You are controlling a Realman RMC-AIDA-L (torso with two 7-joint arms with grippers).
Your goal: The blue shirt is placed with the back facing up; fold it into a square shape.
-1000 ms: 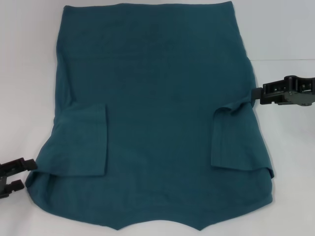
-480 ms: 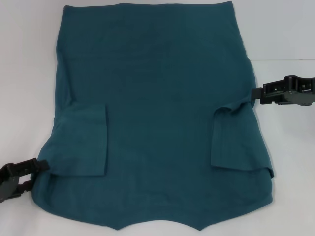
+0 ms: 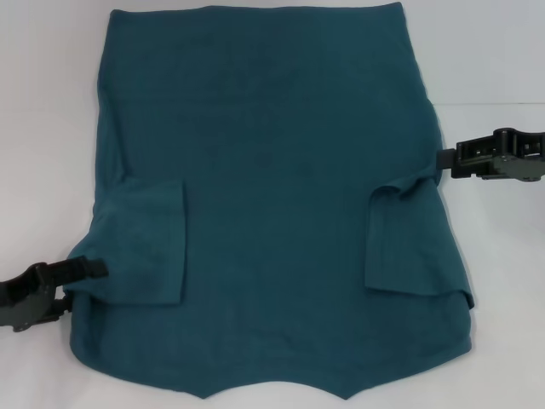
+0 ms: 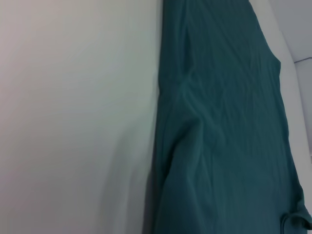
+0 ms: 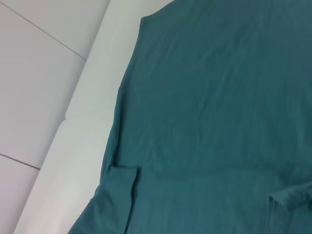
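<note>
Shirt (image 3: 272, 196) lies flat, back up, across the middle of the white worktop (image 3: 51, 128). Hem runs along the far edge; collar end sits at the near edge. Both sleeves already folded inward onto the body, each a squarish flap. Outline roughly rectangular, flaring toward the shoulders.

Left gripper (image 3: 72, 281) at the shirt's left side near the near-left corner, by the shoulder. One finger lies on top of the cloth, the other seems to be at or under the edge. Jaws wide open; they have not pinched cloth yet.

Right gripper (image 3: 443, 160) at the right side, level with the top of the right sleeve flap, tip well above the cloth's edge. Whether it grips anything or how wide it stands: cannot tell.

Step in hand, as judged: taking hold of the side edges for a lengthwise fold. To do it well, catch both layers at the edge, not only the top one, and lift both sides evenly so the sleeve flaps stay tucked.

Cloth is matte teal knit, soft and limp, with faint creases. Wrist views show shallow diagonal wrinkles and a plain surface. Worktop is smooth, so the cloth may slide when pulled.
</note>
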